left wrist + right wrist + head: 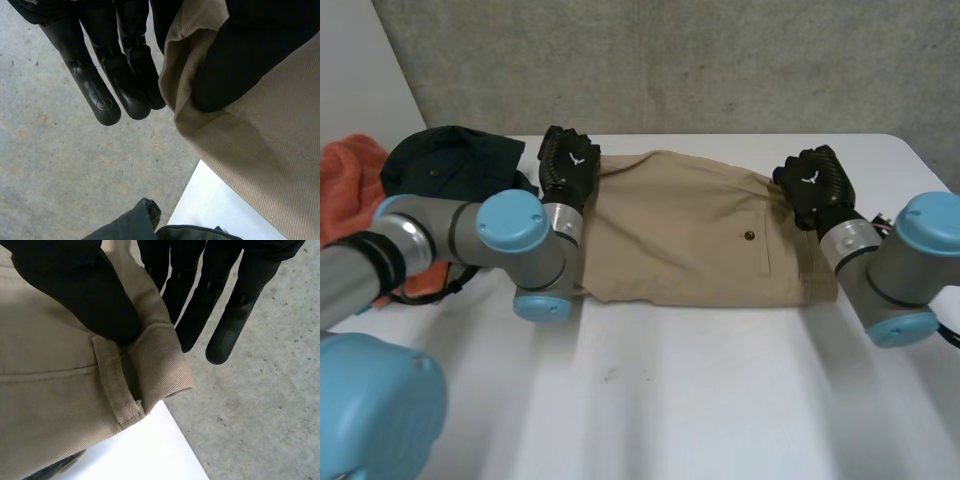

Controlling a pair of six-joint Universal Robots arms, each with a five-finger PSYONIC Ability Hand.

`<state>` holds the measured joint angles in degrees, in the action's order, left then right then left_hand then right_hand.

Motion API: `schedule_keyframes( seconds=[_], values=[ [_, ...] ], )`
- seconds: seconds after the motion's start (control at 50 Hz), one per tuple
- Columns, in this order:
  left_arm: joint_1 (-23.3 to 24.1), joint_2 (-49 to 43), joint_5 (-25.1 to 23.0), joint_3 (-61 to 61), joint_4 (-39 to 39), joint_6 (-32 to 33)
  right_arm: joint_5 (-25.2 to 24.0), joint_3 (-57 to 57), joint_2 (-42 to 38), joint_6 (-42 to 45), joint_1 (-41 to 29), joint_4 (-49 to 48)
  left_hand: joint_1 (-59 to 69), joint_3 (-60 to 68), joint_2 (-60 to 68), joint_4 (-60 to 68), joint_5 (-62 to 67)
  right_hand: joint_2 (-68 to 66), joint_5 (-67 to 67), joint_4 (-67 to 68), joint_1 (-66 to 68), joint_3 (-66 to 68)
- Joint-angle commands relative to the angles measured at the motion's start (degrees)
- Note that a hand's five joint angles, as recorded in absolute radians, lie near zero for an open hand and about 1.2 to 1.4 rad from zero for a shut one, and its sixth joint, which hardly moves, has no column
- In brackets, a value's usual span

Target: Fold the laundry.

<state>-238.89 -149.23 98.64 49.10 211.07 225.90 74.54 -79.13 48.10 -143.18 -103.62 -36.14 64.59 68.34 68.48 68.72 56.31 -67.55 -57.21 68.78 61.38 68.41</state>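
Observation:
Tan shorts (690,235) are spread over the white table (720,400), their far edge held up off it by both hands, with a buttoned pocket facing up. My left hand (567,162) is at their far left corner. In the left wrist view its thumb (240,55) pinches the hem edge of the tan shorts (265,155) against straight fingers (107,102). My right hand (815,183) is at the far right corner. There its thumb (82,292) presses the waistband of the tan shorts (45,405) beside a belt loop (120,390) against the fingers (225,325) behind it.
A dark green garment (455,160) lies bunched at the back left, close to my left hand, and shows past the shorts' edge (140,220). An orange cloth (350,180) lies at the far left edge. The table's far edge runs just behind both hands.

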Motion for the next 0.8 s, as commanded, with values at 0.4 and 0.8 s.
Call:
schedule_keyframes(
  seconds=[0.4, 0.8],
  values=[
    [2.38, 16.5, -4.51, 18.98, 0.84, -1.51, 4.3, 0.91, 14.12, -6.76, -0.71, 26.18, -53.2, -56.95, -57.09, -57.33, -54.92, 57.55, 57.21, -58.78, -51.38, -58.41],
    [3.7, 30.06, -3.36, 40.98, -0.13, -17.07, 3.07, -4.72, 8.07, -13.18, 2.45, 33.68, -52.53, -56.28, -56.42, -56.66, -54.25, 38.3, 37.96, -39.53, -32.13, -39.16]
  ],
)
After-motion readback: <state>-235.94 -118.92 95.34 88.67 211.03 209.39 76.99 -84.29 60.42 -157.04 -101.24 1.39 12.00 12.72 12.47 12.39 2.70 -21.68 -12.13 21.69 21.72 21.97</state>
